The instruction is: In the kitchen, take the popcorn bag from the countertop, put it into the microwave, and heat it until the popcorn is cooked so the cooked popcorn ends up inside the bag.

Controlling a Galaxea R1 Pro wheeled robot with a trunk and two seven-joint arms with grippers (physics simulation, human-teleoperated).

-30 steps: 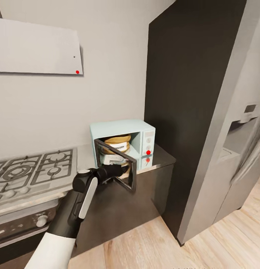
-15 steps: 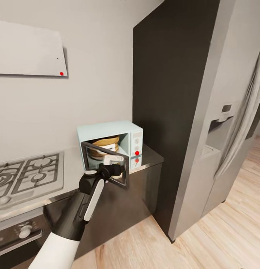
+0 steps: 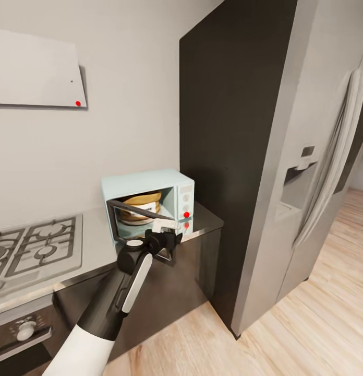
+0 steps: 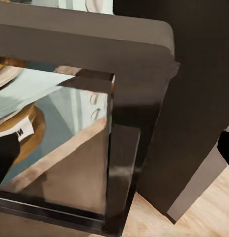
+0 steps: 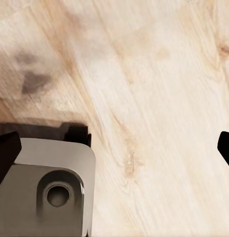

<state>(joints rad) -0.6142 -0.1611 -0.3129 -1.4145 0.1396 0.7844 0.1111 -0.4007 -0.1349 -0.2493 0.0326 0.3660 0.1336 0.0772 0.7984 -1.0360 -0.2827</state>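
Popcorn bag [image 3: 141, 201] inside microwave [image 3: 150, 183]; left end effector [image 3: 168, 241] against door [image 3: 137, 211]; opening unclear.

There is one microwave [image 3: 150, 201] on the tabletop [image 3: 205, 222], and one popcorn bag [image 3: 142, 201] sits inside it. One stove [image 3: 38, 250] with gas rings lies beside the microwave, one tall fridge [image 3: 306, 177] stands close beside it, and one arm reaches to the microwave's one door [image 3: 142, 222]. Two red dots show, one on the microwave and one on the wall panel above the stove.
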